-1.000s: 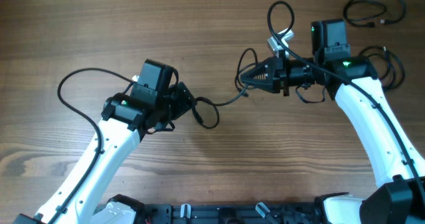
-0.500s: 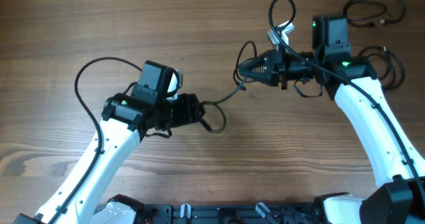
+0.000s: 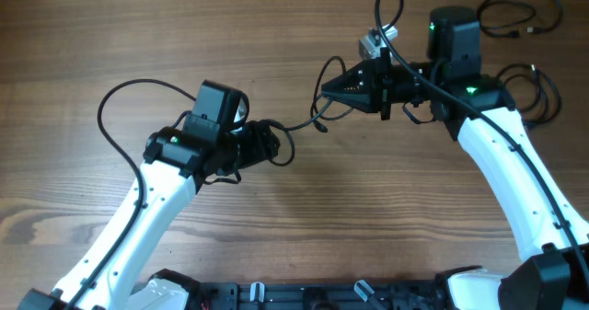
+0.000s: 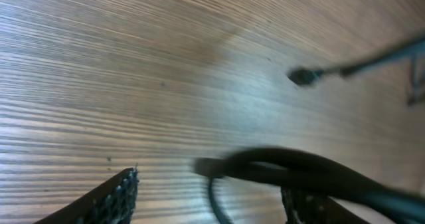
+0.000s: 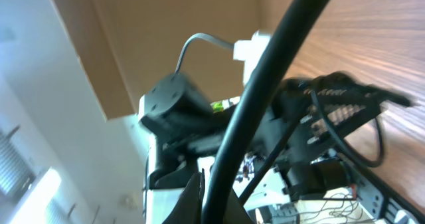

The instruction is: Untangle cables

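Observation:
A thin black cable [image 3: 304,124] runs from a small loop [image 3: 282,146] at my left gripper [image 3: 273,144] up to my right gripper [image 3: 325,87]. The right gripper is shut on it above the table. In the right wrist view the cable [image 5: 265,84] rises straight out of the right gripper [image 5: 214,204]. My left gripper [image 4: 211,189] stands open low over the wood. The cable [image 4: 299,165] crosses between its fingers [image 4: 113,199], close to the right one. A small plug end [image 4: 304,76] lies further out. Behind the right gripper, a cord loop [image 3: 391,11] ends in a black plug [image 3: 372,43].
Two more black cords lie at the table's far right, one coiled at the back [image 3: 520,16] and one beside the right arm [image 3: 545,94]. A thick wiring loop [image 3: 115,112] arcs out left of the left arm. The arms' base [image 3: 304,296] runs along the front edge.
The right gripper has moved left and away with the cable, drawing it straighter. The left gripper has swung right onto the loop, which has shrunk, and its jaws have narrowed slightly.

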Tool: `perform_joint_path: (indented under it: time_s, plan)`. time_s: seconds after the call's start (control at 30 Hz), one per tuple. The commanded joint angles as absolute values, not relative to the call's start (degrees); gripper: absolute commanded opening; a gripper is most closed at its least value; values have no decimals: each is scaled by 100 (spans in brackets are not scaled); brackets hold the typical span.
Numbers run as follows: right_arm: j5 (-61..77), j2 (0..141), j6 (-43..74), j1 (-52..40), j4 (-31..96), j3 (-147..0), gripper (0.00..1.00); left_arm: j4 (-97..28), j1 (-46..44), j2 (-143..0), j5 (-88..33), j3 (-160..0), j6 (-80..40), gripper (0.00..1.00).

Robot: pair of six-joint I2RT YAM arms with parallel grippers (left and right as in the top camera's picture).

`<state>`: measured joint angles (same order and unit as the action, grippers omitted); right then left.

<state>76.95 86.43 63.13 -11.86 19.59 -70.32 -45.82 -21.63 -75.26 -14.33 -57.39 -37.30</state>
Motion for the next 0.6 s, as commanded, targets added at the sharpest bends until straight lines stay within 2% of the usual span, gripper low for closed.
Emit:
perform_joint_path:
  time_s: [0.0, 0.17, 0.33, 0.43, 0.47, 0.57]
  plan:
    - [8112, 8527, 6519, -1221, 1796, -7102, 4, -4630, -2150, -7837, -484, -5719, -4016, 72]
    - [8108, 8527, 6442, -1214, 1750, -7102, 4, -5096, -1861, -7920, 801, -5719, -4657, 71]
    - [6930, 8527, 5857, -1192, 1763, -7091, 4, -5437, -1160, -7920, 886, -5719, -4792, 72]
    - [5542, 8527, 5131, -1160, 2204, -7091, 4, -5564, -952, -7920, 893, -5719, -4849, 70]
    - [4853, 8527, 4866, -1162, 2508, -7091, 4, -5581, -847, -7920, 910, -5719, -4851, 67]
    - [3087, 8527, 4530, -1162, 3435, -7091, 4, -5599, -657, -7920, 908, -5719, -4851, 67]
